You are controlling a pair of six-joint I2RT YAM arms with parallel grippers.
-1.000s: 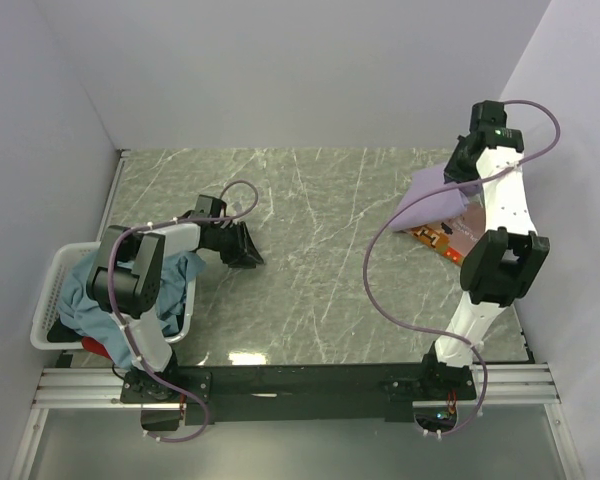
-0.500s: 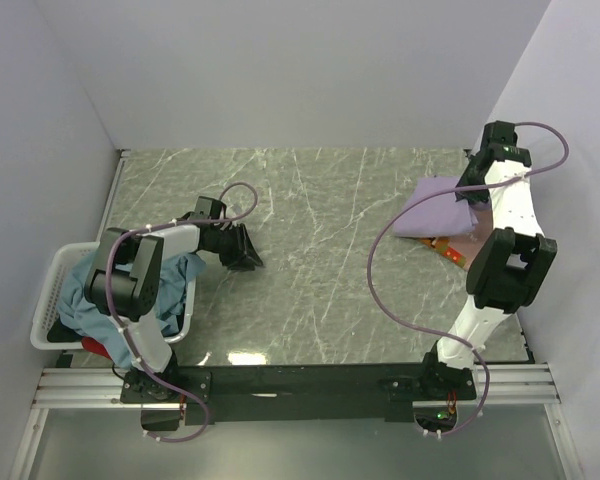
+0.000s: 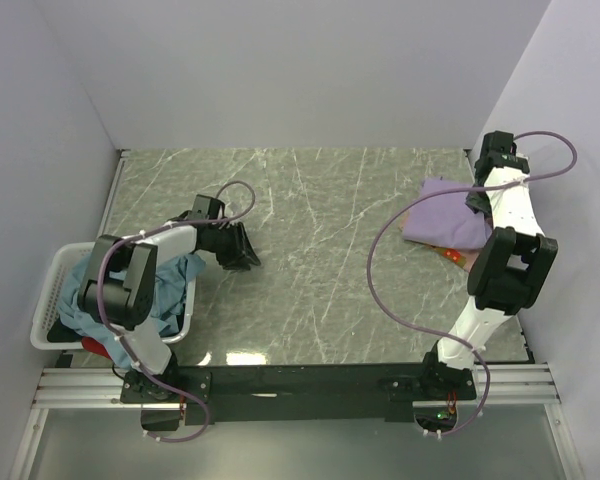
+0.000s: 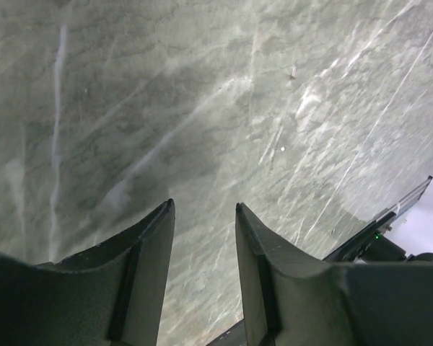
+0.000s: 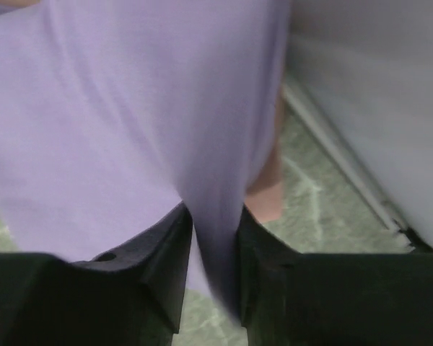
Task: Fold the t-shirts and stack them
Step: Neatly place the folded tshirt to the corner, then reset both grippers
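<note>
Basket: white slatted plastic basket (image 3: 46,318) at 8 o'clock on the green-grey marbled counter (image 3: 330,250), holding a crumpled teal-blue cloth t-shirt (image 3: 77,297) over a red t-shirt (image 3: 93,347).
Left fingers (image 4: 150,249): black, spread, nothing between them, over bare counter at 9 o'clock.
Right fingers (image 5: 166,267): letting go of a fold of the lavender-purple cloth t-shirt (image 3: 442,215).
Far right: lavender-purple cloth t-shirt at 2 o'clock, lying on the salmon-pink t-shirt (image 5: 265,193).

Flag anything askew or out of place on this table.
The lavender t-shirt sits skewed on the salmon-pink t-shirt at the far right, leaving a pink corner poking out on the near side. The teal t-shirt spills over the white basket's rim at left.
</note>
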